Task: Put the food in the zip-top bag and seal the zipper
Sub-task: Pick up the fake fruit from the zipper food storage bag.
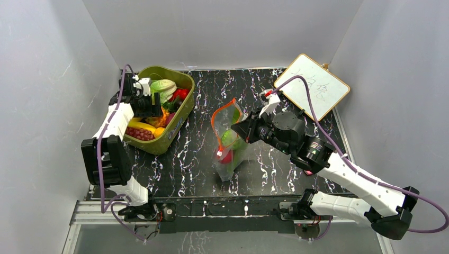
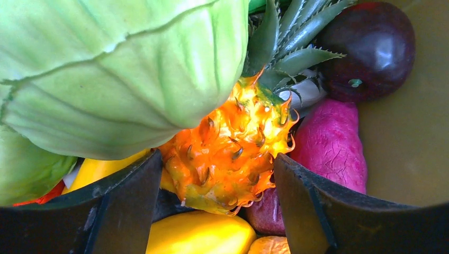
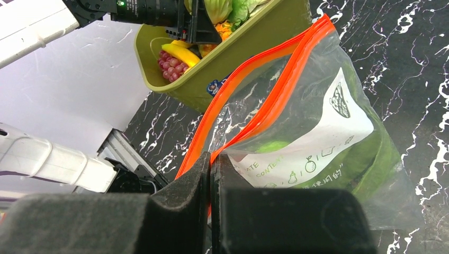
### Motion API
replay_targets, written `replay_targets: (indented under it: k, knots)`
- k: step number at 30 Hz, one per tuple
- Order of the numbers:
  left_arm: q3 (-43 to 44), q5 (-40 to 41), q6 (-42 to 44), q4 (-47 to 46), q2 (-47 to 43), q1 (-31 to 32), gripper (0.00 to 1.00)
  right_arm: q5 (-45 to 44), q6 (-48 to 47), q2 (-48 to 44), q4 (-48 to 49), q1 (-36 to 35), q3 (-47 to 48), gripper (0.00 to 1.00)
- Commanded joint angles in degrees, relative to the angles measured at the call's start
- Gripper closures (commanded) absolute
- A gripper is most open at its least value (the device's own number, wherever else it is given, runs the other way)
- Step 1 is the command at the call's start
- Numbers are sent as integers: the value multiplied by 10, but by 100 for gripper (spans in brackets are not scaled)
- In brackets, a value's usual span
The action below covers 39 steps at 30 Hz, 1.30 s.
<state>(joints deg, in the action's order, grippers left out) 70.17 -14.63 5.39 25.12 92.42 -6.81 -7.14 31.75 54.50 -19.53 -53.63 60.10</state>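
The right gripper (image 3: pixel 210 169) is clamped shut on the zipper (image 3: pixel 283 79), pinching one lip of the zip-top bag (image 1: pixel 229 143) so that its mouth gapes up and toward the left arm. This looks like a holding job that lets food drop in. The bag stands mid-tabletop (image 1: pixel 196 159); a green piece (image 1: pixel 230 138) and a red piece (image 1: pixel 226 156) already sit inside it, and the white slider tab (image 1: pixel 219 153) is at the near end of its mouth. Well apart from the bag, on its left-arm side, the left gripper (image 2: pixel 217 164) reaches into the olive tub (image 1: pixel 172 135). Its jaws are spread wide on either side of an orange pineapple (image 2: pixel 227 148) and grip nothing yet. Whether the pads touch the pineapple I cannot tell. A pale cabbage (image 2: pixel 116 69) overhangs the pineapple, a pink piece (image 2: pixel 331 137) and a dark purple fruit (image 2: pixel 370 47) crowd the far finger, and a yellow piece (image 2: pixel 196 233) lies beneath. Closing here may jostle these neighbours. A white board (image 1: pixel 312 84) lies beyond the bag on its right-arm side, out of the way.
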Motion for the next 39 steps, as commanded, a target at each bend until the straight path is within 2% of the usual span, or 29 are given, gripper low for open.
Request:
replay_targets:
  k: [1, 8, 11, 14, 19, 29, 39]
  knots:
    - [-24, -38, -3, -23, -1, 5, 34, -12, -3, -4, 42, -3, 26, 100]
    - [-41, 0, -22, -24, -28, 12, 62, -10, 2, -3, 42, -3, 26, 100]
    - [-47, 4, -29, -24, -47, 13, 67, -13, 3, -2, 43, -3, 26, 100]
    - [-46, 2, -38, -27, -72, 14, 77, -13, 4, 0, 43, -3, 27, 100]
    - [-49, -17, -57, -35, -107, 15, 85, -13, 7, 3, 45, -3, 28, 100]
    - [-54, -19, -86, -31, -162, 15, 88, -18, 17, 9, 49, -3, 18, 100]
    - [-56, -56, -123, -52, -219, 15, 90, -26, 29, 27, 57, -3, 20, 100]
